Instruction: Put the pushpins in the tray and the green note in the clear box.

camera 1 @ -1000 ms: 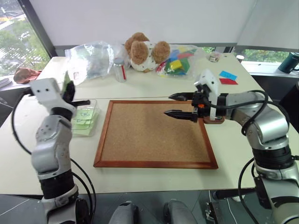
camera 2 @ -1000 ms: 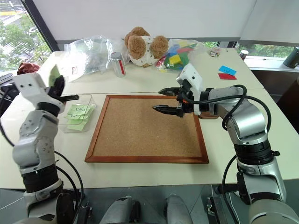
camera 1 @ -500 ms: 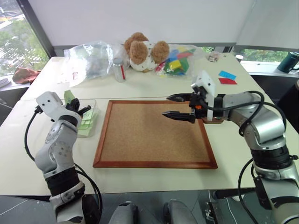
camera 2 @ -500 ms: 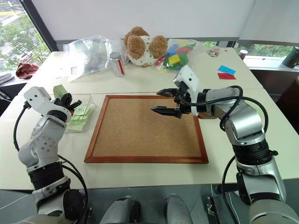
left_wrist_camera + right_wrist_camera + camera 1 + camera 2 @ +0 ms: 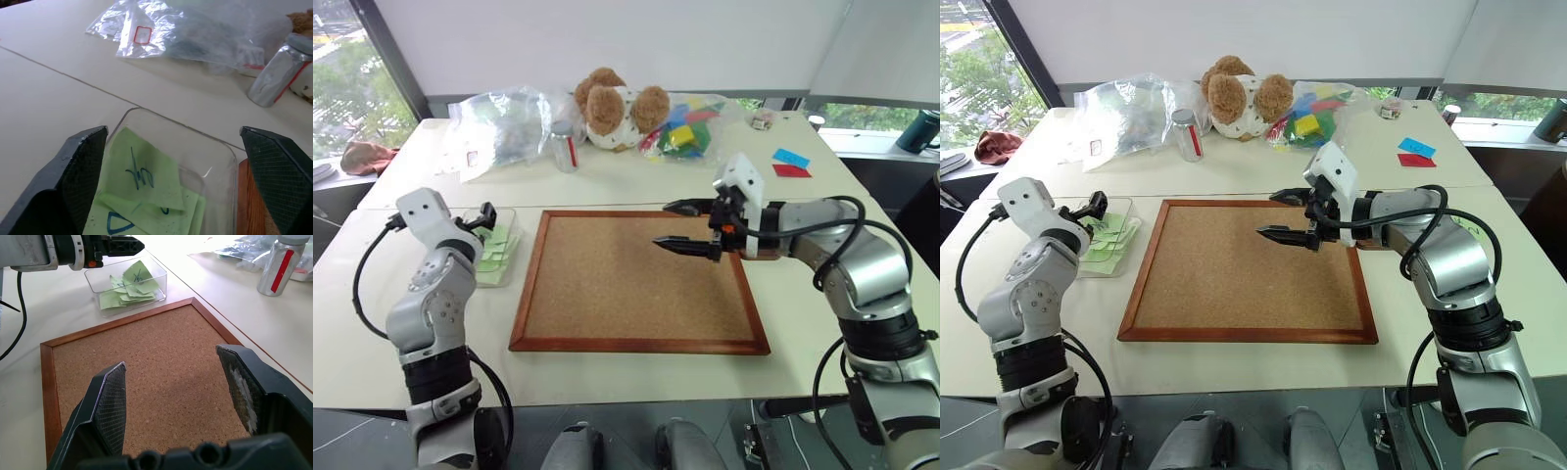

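Note:
The green note point(image 5: 142, 166) with its dark squiggle lies on top of several other green notes inside the clear box point(image 5: 501, 257), left of the corkboard. My left gripper point(image 5: 481, 217) is level at the box's near end, open, with one finger on either side and nothing held. My right gripper point(image 5: 662, 224) hovers open over the corkboard's right half with nothing between its fingers point(image 5: 110, 406). The tray is almost wholly hidden behind my right wrist. No pushpins can be made out on the board or the table.
The wood-framed corkboard point(image 5: 636, 284) fills the table's middle. Along the back stand a crinkly clear bag point(image 5: 504, 122), a silver bottle point(image 5: 565, 147), a teddy bear point(image 5: 612, 108) and a bag of coloured blocks point(image 5: 690, 122). Blue and red papers point(image 5: 790, 162) lie at the back right.
My left hand sank to the clear box and its gripper opened, letting go of the green note, which now lies in the box. The right arm has kept still.

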Motion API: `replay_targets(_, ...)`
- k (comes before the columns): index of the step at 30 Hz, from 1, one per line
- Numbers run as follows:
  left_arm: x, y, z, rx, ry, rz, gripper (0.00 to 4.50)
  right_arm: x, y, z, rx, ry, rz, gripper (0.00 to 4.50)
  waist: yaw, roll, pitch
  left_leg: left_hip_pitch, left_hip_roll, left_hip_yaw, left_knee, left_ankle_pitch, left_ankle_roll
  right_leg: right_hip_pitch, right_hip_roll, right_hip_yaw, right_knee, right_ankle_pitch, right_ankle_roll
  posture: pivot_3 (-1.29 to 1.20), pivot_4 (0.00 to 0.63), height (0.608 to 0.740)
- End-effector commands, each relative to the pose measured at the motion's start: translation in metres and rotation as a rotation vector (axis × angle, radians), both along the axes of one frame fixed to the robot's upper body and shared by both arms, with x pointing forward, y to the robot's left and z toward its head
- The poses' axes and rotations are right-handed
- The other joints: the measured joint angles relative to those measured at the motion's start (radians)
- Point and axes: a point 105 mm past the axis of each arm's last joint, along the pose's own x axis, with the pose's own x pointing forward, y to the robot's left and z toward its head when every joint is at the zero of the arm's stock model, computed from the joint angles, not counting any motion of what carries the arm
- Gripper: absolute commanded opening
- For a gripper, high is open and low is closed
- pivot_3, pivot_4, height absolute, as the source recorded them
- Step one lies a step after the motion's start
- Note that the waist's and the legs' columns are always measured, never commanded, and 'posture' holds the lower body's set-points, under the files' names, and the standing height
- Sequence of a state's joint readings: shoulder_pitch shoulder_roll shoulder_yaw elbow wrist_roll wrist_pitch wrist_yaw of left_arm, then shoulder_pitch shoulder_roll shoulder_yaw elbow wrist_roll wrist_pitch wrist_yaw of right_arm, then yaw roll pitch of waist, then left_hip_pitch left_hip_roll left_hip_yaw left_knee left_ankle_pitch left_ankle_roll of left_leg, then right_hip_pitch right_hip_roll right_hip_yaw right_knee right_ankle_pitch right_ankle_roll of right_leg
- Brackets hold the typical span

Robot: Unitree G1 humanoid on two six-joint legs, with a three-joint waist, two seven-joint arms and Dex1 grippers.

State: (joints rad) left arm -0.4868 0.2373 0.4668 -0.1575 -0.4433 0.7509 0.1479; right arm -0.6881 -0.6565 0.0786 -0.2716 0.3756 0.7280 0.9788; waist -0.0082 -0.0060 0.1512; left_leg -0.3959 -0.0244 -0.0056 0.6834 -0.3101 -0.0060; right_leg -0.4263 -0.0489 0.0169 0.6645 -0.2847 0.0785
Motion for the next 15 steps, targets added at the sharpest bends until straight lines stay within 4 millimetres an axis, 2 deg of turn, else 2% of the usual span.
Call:
replay_targets(1, -0.001, -0.004, 0.031, 0.048, -0.112, -0.019, 4.48, -0.004, 0.002, 0.009, -0.009, -0.056, 0.014, 3.2, -0.001, 0.0, 0.0, 0.0, 0.0, 0.0, 0.0, 0.0, 0.0, 0.0, 0.0, 0.0, 0.0, 0.0, 0.0, 0.0, 0.15, 0.74)
replay_targets(4, -0.006, -0.015, 0.056, 0.081, -0.206, -0.097, 4.48, -0.002, -0.002, 0.009, -0.015, -0.059, 0.001, 3.2, -0.002, 0.0, 0.0, 0.0, 0.0, 0.0, 0.0, 0.0, 0.0, 0.0, 0.0, 0.0, 0.0, 0.0, 0.0, 0.0, 0.15, 0.74)
replay_targets(7, -0.013, -0.028, 0.073, 0.112, -0.245, -0.233, 4.48, -0.001, -0.009, 0.009, -0.024, -0.055, -0.018, 3.2, -0.002, 0.0, 0.0, 0.0, 0.0, 0.0, 0.0, 0.0, 0.0, 0.0, 0.0, 0.0, 0.0, 0.0, 0.0, 0.0, 0.15, 0.74)
replay_targets(12, -0.032, -0.057, 0.087, 0.173, -0.247, -0.553, 4.48, -0.002, -0.031, 0.001, -0.069, -0.028, -0.069, 3.2, -0.002, 0.0, 0.0, 0.0, 0.0, 0.0, -0.001, 0.0, 0.0, 0.0, 0.0, 0.0, -0.001, 0.0, 0.0, 0.0, 0.15, 0.74)
replay_targets(15, -0.048, -0.077, 0.084, 0.216, -0.212, -0.763, 4.48, -0.005, -0.045, -0.008, -0.102, 0.002, -0.097, 3.2, -0.002, 0.0, 0.0, 0.0, 0.0, 0.0, -0.001, 0.0, 0.0, 0.0, -0.001, 0.0, -0.001, 0.0, 0.0, 0.0, 0.15, 0.74)
